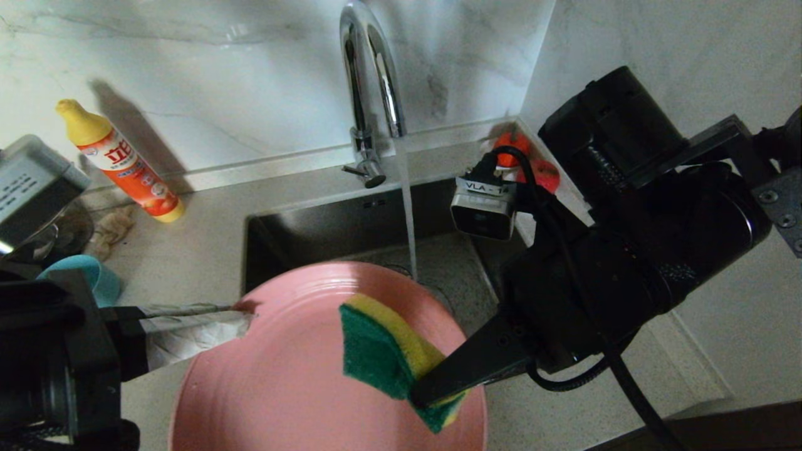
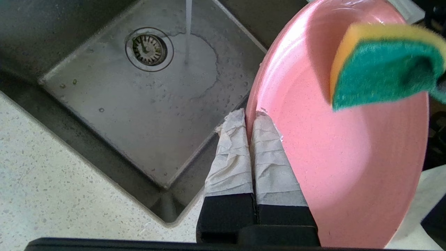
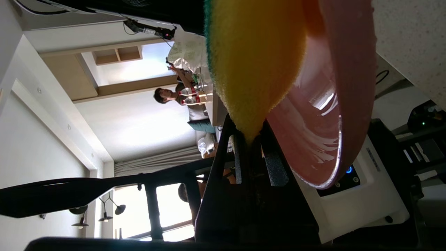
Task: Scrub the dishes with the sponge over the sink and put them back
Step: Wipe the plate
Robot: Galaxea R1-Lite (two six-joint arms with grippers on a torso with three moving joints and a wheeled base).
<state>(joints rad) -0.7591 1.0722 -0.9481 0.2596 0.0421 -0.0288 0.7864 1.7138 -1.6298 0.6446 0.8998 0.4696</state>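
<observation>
Pink plate [image 1: 282, 376]: wide, shallow, smooth glossy face with a raised rim, held tilted over the near edge of the sink [image 1: 313, 232]. Left gripper [image 1: 241, 313], fingers wrapped in creased pale tape, is clamped tight on the plate's left rim, one finger on each side of the edge. Right gripper [image 1: 432, 391] is closed on the lower corner of the sponge [image 1: 382, 351]; the sponge lies against the plate's inner face, green scouring layer toward the camera, yellow foam behind it.

Head view only: chrome gooseneck tap [image 1: 369, 94] running a thin stream into the basin behind the plate; orange detergent bottle [image 1: 119, 163] with yellow cap on the counter at left; teal bowl [image 1: 94, 275] partly hidden by the left arm; beige rag [image 1: 113, 228] beside it.

Left wrist view only: steel basin floor, wet and speckled, with round drain strainer [image 2: 149, 49]; stream lands just beside the strainer. Speckled stone counter [image 2: 52, 181] borders the basin.

Right wrist view only: coarse open-pored yellow foam close up, glossy wet sheen along the plate's rim.
</observation>
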